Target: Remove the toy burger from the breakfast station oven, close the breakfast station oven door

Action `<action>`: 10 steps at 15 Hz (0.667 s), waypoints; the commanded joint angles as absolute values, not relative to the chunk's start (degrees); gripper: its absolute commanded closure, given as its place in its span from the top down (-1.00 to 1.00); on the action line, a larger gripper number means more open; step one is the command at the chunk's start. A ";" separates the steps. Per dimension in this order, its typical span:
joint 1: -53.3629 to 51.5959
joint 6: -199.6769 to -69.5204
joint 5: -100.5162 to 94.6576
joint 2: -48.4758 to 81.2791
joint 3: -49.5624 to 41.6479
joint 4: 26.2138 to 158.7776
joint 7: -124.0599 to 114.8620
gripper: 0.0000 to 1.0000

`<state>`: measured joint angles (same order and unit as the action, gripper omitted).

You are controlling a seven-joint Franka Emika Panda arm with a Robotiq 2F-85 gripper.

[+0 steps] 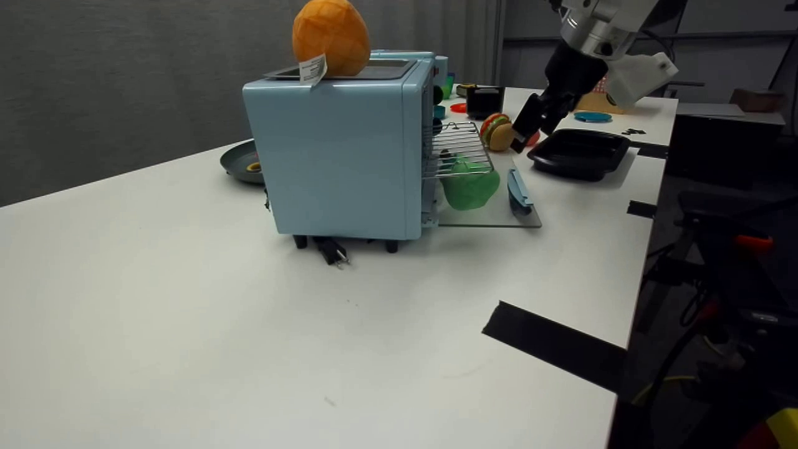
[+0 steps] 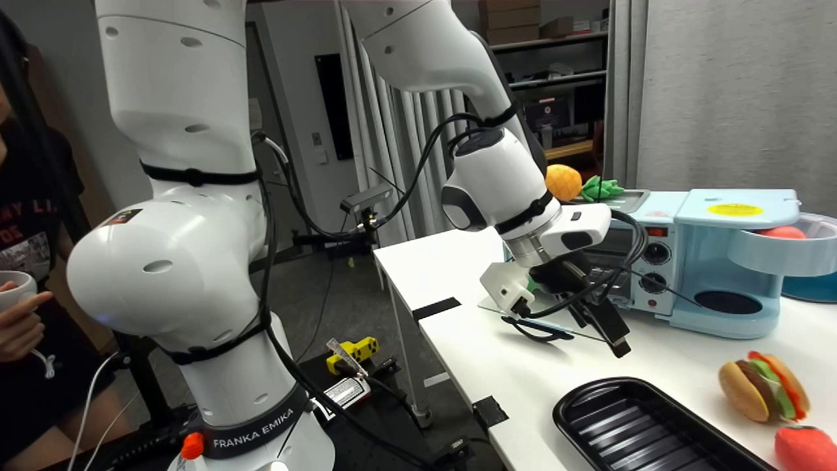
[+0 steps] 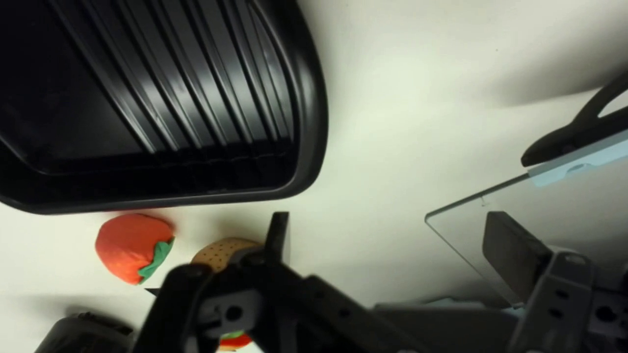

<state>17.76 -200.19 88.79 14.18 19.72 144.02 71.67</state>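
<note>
The toy burger lies on the white table beside the black pan, outside the oven. It also shows at the right in an exterior view and partly behind a finger in the wrist view. The light blue breakfast station oven stands with its door lowered flat in front. The door's glass and handle edge also show in the wrist view. My gripper is open and empty above the table, between pan and door. In both exterior views its fingers point down.
A wire rack sticks out of the oven above the door. A green soft thing sits under it on the door. The black pan and a red toy fruit lie nearby. A big orange toy pineapple rests on the oven.
</note>
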 commanded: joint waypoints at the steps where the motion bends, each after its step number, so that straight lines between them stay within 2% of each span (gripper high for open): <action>1: 17.69 -201.14 92.45 14.34 19.83 142.43 74.45 1.00; 10: 18.40 -199.01 100.70 12.57 24.01 142.19 84.75 1.00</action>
<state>17.73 -199.98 95.66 14.01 22.02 142.79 78.03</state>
